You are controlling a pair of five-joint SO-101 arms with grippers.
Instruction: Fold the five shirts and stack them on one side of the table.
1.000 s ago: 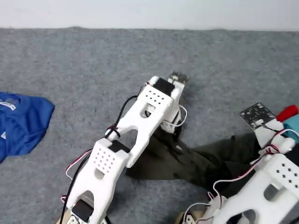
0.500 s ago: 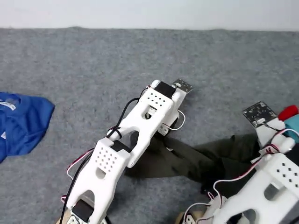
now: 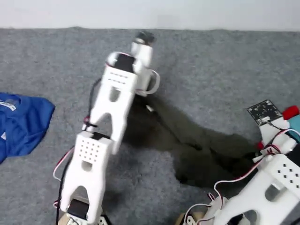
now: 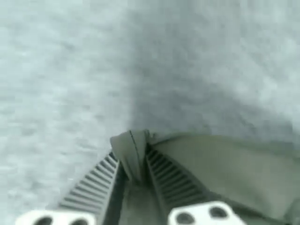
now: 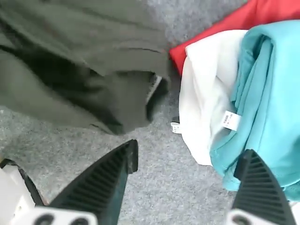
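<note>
Grey bench (image 3: 225,70) carries the green shirt (image 3: 187,140), its corner pinched by the left end effector (image 4: 131,153) — likely to stretch it flat for folding — while the right end effector (image 5: 190,154) gapes wide, holding nothing.

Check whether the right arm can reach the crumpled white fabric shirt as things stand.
Probably yes: the right arm holds its jaws open right before the crumpled white fabric shirt, whose near side is uncovered; the teal fabric shirt lies against its other side.
</note>
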